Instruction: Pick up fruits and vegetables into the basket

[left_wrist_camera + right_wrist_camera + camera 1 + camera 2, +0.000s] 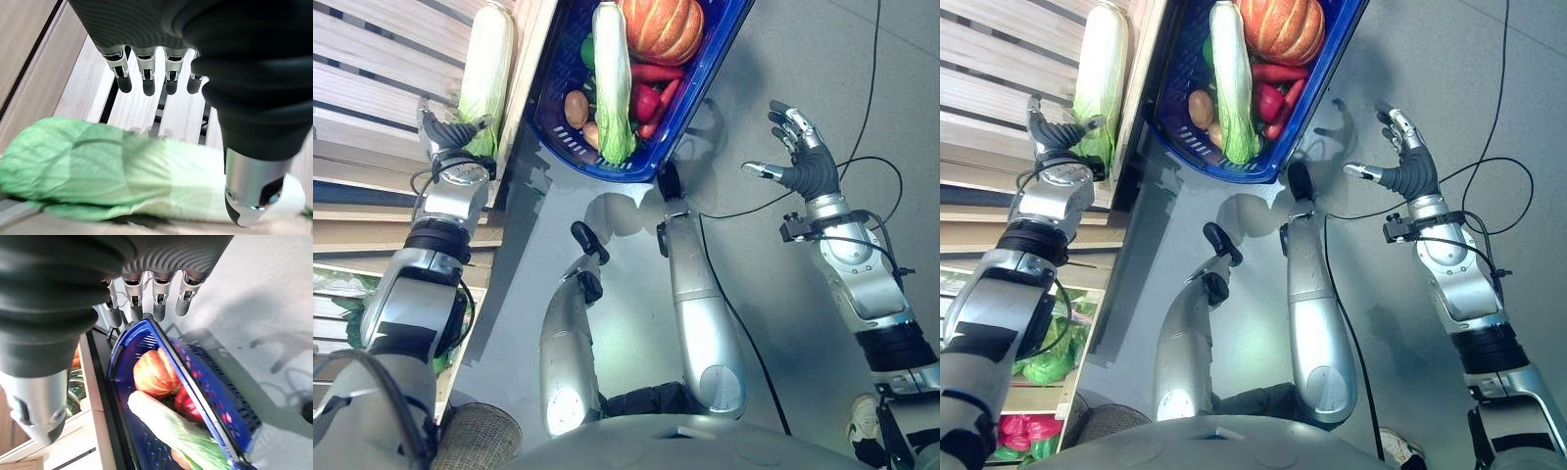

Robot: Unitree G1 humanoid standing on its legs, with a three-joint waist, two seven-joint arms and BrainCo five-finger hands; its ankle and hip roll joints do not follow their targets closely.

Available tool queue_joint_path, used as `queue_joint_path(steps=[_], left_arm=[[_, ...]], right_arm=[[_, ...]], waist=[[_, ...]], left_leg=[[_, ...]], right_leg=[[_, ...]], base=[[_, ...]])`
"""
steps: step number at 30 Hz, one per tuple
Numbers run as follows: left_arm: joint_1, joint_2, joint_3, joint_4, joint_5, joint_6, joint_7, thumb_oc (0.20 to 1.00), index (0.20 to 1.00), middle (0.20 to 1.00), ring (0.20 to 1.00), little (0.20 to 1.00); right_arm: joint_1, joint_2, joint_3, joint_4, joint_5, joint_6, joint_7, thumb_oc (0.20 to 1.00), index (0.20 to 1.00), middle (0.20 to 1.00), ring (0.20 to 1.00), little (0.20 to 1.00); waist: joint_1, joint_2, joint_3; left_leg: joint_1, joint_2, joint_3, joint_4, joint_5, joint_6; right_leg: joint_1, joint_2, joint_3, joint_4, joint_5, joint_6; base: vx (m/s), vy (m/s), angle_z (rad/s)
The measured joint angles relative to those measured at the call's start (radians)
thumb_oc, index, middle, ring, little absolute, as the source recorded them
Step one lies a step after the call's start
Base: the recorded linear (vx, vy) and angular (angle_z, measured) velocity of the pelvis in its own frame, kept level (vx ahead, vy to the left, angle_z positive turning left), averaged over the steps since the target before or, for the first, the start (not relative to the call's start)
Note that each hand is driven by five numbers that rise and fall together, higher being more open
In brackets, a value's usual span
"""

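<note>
No legible text, labels, numbers or signs on blue basket, produce, wooden slatted shelf, floor or either hand.

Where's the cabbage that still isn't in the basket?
On the slatted wooden shelf at the robot's left, just outside the blue basket; the cabbage lies under the open left hand.
</note>
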Motion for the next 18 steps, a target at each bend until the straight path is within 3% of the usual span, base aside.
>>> queue_joint_path(steps=[16, 18], left_arm=[[-0.018, 0.024, 0.009, 0.067, 0.001, 0.005, -0.019, 1.0, 1.0, 1.0, 1.0, 1.0], [-0.044, 0.031, 0.001, 0.099, 0.001, 0.029, -0.04, 1.0, 1.0, 1.0, 1.0, 1.0]], right_arm=[[0.024, 0.001, 0.001, 0.0, 0.061, 0.02, 0.0, 1.0, 1.0, 1.0, 1.0, 1.0], [0.024, 0.001, 0.004, 0.0, 0.09, 0.033, 0.0, 1.0, 1.0, 1.0, 1.0, 1.0]], waist=[[-0.016, -0.004, -0.001], [-0.019, -0.005, -0.001]], left_leg=[[-0.05, 0.011, -0.028, 0.019, -0.01, -0.003], [-0.051, 0.012, -0.027, 0.019, -0.013, -0.003]], right_leg=[[-0.017, 0.008, -0.028, -0.017, -0.001, -0.01], [-0.017, 0.009, -0.028, -0.019, 0.0, -0.011]], base=[[0.01, 0.013, 0.02], [0.0, 0.0, 0.0]])
